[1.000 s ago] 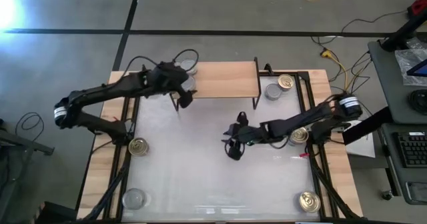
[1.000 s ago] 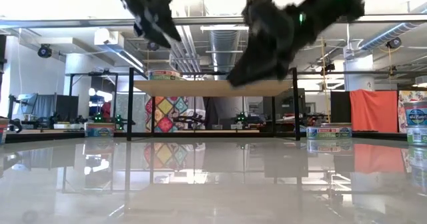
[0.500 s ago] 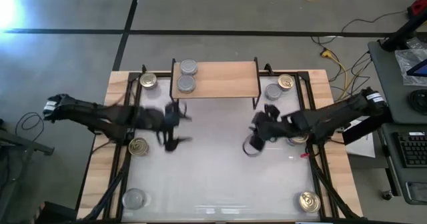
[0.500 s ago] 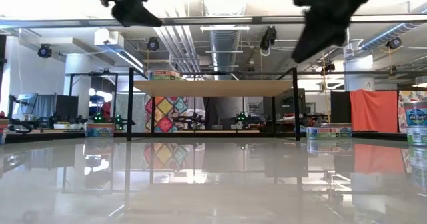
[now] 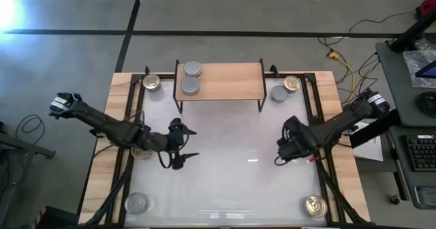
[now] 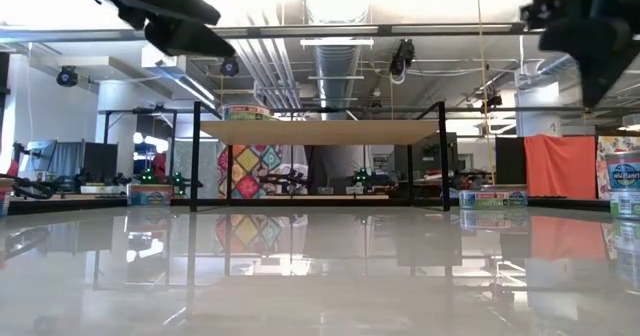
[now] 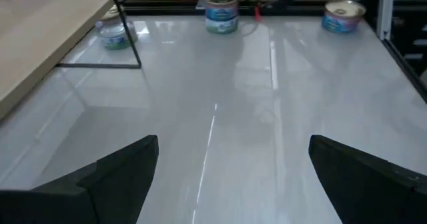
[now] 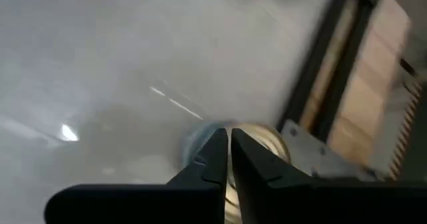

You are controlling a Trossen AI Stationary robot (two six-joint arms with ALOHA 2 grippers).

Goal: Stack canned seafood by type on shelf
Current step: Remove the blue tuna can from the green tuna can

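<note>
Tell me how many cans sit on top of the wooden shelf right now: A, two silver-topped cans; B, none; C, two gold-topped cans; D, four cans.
A: the high view shows two silver-topped cans one behind the other at the left end of the shelf, and the rest of the board is bare.

The tabletop (image 5: 225,181) is a glossy white sheet, smooth enough to mirror ceiling lights and the room, set in a pale, matt wood border (image 5: 344,181) with black metal rails. The shelf (image 5: 228,81) is a light, matt wood board on thin black wire legs. The cans are shiny metal: silver-grey tops (image 5: 193,69) on the shelf, a gold top (image 5: 315,205) near the tabletop's corner. Both arms look matt black.
</note>
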